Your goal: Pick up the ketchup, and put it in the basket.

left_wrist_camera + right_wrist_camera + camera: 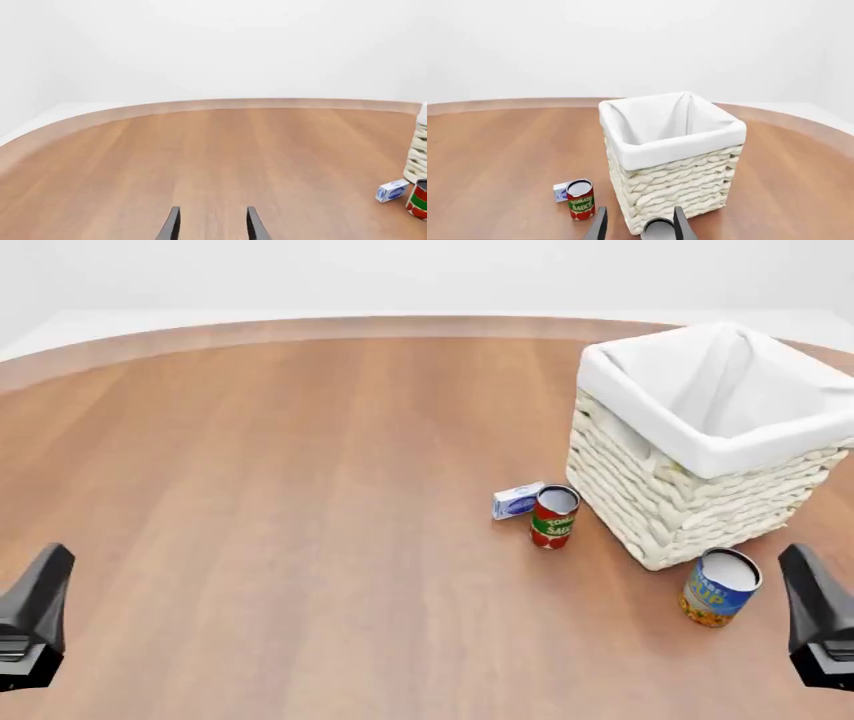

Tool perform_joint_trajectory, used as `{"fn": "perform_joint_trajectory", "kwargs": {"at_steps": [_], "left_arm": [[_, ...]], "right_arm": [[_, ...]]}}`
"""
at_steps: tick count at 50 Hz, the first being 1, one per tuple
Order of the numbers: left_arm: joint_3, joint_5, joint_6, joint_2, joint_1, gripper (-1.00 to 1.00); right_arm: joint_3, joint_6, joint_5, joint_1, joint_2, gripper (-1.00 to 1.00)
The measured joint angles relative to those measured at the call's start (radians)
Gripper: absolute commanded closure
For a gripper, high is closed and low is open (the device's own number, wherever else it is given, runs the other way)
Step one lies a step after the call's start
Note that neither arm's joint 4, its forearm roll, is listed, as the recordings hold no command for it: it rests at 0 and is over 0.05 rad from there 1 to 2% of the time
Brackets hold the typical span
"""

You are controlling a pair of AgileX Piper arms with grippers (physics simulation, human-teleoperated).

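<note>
basket far right by table edge, liner open | ketchup not seen anywhere | tomato can and small box just left of it | blue can in front | left gripper apart over bare wood | right gripper apart, low before basket

**What the views cut off or leave unreadable**

In the front view the left gripper and right gripper show only as dark tips at the lower corners, their jaws out of frame. The left wrist view clips the basket and the tomato sauce can at its edge. The right wrist view shows only a sliver of the blue-and-yellow can between the fingertips. The small white-and-blue box carries print too small to read (the blue-and-yellow can's label likewise). The basket's floor is hidden behind its near walls
</note>
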Motion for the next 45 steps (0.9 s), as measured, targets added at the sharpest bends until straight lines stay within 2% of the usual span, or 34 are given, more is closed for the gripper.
{"fn": "perform_joint_trajectory", "kwargs": {"at_steps": [20, 45], "left_arm": [[0.0, 0.0, 0.0, 0.0, 0.0, -1.0], [0.0, 0.0, 0.0, 0.0, 0.0, -1.0]], "right_arm": [[-0.002, -0.004, -0.006, 0.006, 0.013, -1.0], [-0.001, -0.082, -0.005, 0.085, 0.001, -1.0]]}}
